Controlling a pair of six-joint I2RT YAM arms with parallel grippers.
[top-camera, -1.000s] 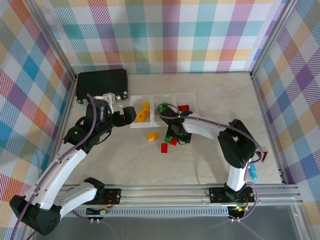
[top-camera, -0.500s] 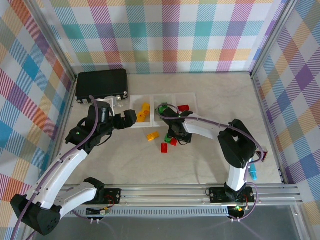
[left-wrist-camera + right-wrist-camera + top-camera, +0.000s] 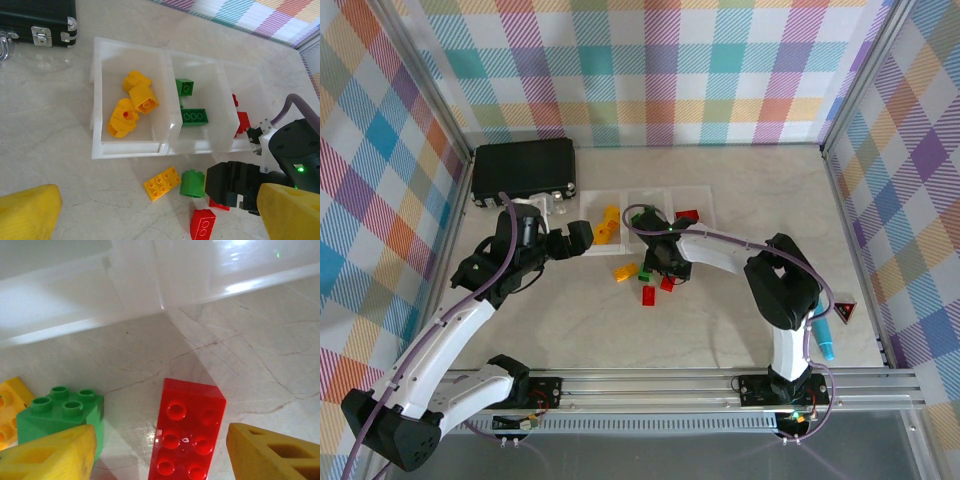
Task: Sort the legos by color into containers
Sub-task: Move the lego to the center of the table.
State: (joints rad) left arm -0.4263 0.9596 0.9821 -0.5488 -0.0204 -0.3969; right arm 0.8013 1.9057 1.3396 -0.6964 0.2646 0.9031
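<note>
Three joined white containers (image 3: 645,215) sit mid-table: yellow legos (image 3: 132,102) in the left one, green (image 3: 190,102) in the middle, red (image 3: 241,119) in the right. In front of them lie loose legos: a yellow brick (image 3: 162,183), a green one (image 3: 193,183) and a red one (image 3: 202,224). My right gripper (image 3: 662,272) is low over another red brick (image 3: 187,430). That brick lies between its open fingers (image 3: 55,455) with a gap on each side, and the green brick (image 3: 62,412) is just left of it. My left gripper (image 3: 575,238) hovers open, left of the trays.
A large black case (image 3: 523,170) lies at the back left, behind the trays. The tray wall (image 3: 135,290) stands close ahead of the right gripper. Checked walls and metal rails enclose the table (image 3: 720,330).
The right gripper and its forearm have shifted a little to the left over the loose bricks. The left gripper dropped slightly toward me early on and has held still since.
</note>
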